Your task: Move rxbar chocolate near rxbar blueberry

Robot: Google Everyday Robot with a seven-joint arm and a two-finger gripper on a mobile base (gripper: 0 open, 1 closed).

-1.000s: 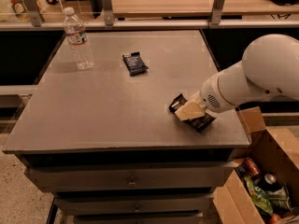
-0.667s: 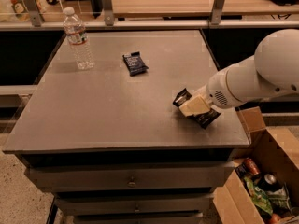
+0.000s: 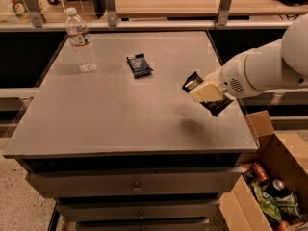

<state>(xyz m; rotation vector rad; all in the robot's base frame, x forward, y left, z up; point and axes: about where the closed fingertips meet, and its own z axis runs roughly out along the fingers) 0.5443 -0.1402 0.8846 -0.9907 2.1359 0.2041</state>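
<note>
Your gripper [image 3: 208, 91] is clamped on the rxbar chocolate [image 3: 193, 83], holding it lifted above the table's [image 3: 96, 124] right side. Carry it level toward the rxbar blueberry [image 3: 139, 65] at the far middle. Lower it just beside that bar, not on top of it.

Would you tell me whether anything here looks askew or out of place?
Only the rxbar chocolate: it hangs tilted above the table near its right edge, clamped in the gripper. The rxbar blueberry lies flat and the water bottle stands upright.
</note>
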